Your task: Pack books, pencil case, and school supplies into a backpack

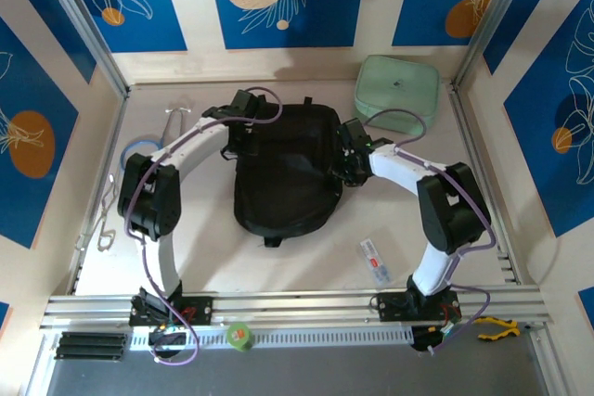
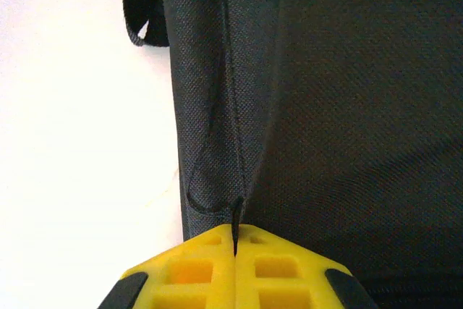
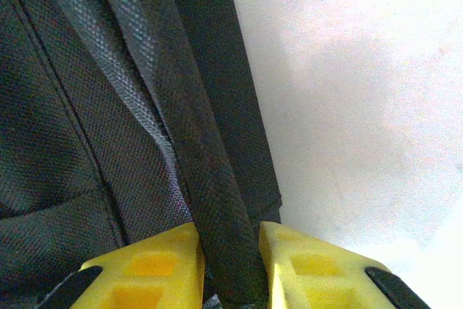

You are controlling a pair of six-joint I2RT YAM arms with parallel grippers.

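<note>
The black backpack [image 1: 283, 173] lies flat in the middle of the table. My left gripper [image 1: 243, 116] is at its far left corner. In the left wrist view its yellow fingers [image 2: 195, 265] are pressed together on a thin black sliver of the backpack's seam [image 2: 235, 215]. My right gripper [image 1: 351, 153] is at the bag's right edge, shut on a thick black fabric band [image 3: 217, 179] of the backpack [image 3: 65, 142]. The slim translucent pencil case [image 1: 374, 261] lies on the table near the right arm's base. The books are out of view.
A mint-green padded pouch [image 1: 397, 92] sits at the back right. A blue tape ring [image 1: 139, 146] and metal tools [image 1: 174, 122] lie at the left, with clips [image 1: 105, 234] by the left wall. A green roll [image 1: 240, 336] rests on the front rail.
</note>
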